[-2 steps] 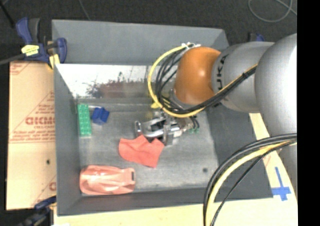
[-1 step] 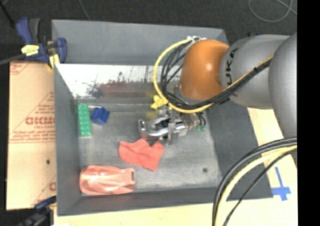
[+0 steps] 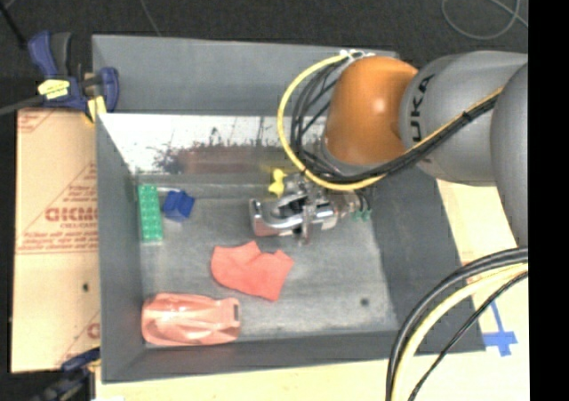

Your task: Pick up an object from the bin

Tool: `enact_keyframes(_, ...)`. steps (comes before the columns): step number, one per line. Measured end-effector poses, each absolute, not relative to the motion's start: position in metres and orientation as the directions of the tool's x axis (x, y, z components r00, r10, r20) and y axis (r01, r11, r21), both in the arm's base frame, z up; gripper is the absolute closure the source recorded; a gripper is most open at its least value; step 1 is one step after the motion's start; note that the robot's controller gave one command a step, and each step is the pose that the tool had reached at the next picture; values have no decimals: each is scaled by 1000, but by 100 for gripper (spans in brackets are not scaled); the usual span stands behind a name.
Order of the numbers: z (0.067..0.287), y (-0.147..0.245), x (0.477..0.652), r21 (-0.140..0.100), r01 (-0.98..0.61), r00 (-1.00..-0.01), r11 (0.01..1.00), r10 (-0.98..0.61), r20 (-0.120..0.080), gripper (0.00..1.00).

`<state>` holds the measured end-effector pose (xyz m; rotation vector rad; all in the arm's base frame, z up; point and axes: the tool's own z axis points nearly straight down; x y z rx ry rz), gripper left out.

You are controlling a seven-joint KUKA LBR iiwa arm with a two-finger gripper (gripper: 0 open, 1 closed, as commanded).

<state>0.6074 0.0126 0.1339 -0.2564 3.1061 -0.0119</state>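
Observation:
My gripper [image 3: 283, 220] hangs over the middle of the bin, its metal body showing below the orange wrist cover. Just below and left of it a red-orange cloth [image 3: 252, 271] lies crumpled on the bin floor, apart from the gripper. A small yellow thing [image 3: 277, 182] peeks out at the gripper's upper edge, near the back wall. I cannot make out anything between the fingers.
A green brick strip [image 3: 149, 212] lies upright along the left wall with a small blue block [image 3: 179, 204] beside it. A pink crumpled bag-like thing [image 3: 190, 318] rests in the front left corner. The arm covers the bin's right back part.

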Motion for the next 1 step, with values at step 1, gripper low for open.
enact_keyframes(1, 122, 14, 605, -8, -162, -987, 987, -162, -13, 100)
